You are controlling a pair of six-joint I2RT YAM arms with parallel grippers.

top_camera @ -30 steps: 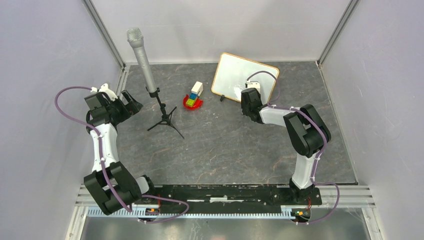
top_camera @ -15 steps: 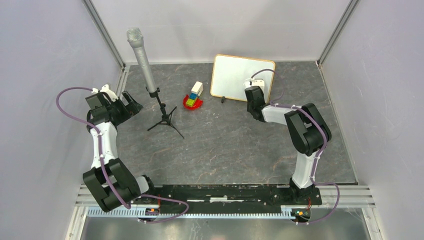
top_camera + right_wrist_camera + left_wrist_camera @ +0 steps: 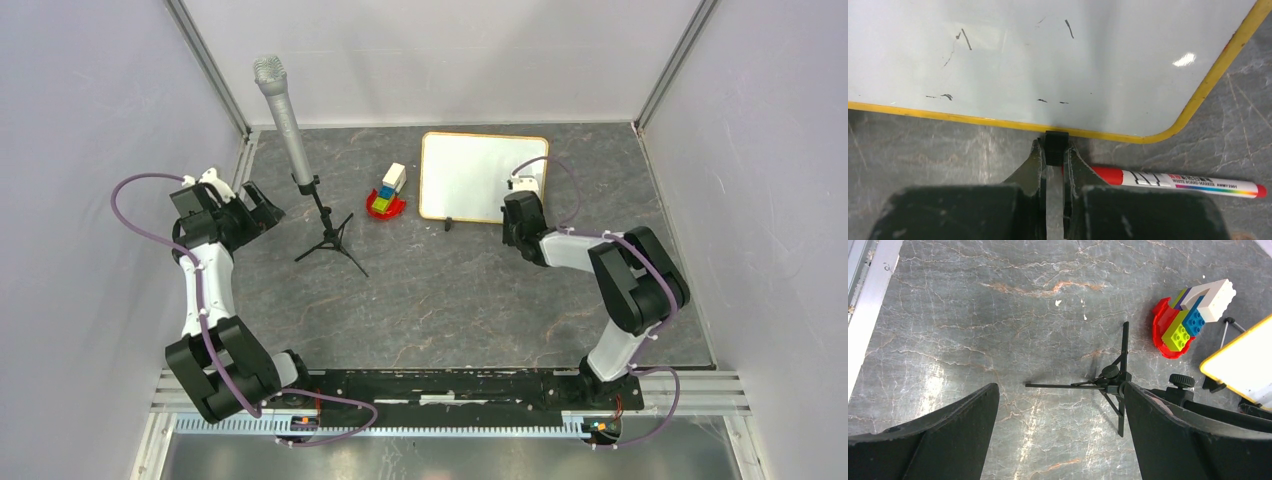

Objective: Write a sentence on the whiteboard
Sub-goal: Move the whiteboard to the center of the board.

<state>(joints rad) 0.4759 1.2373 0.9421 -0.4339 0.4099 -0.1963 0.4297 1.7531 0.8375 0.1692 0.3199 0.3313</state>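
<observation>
My right claw (image 3: 1054, 150) has just pinched down to a narrow grip on the black clip foot (image 3: 1056, 141) under the lower edge of the whiteboard (image 3: 1023, 55). Over the last second it has swung the board from a skewed angle to stand square at the back of the worktop (image 3: 450, 290). The face carries only a few stray dark ticks, with nothing written yet. A red-capped whiteboard marker (image 3: 1173, 179) lies just beside the claw, ungrasped. I judge that pulling the board towards the front comes next. My left claw (image 3: 1060, 389) hangs wide open to the left of the microphone tripod (image 3: 1113, 380).
</observation>
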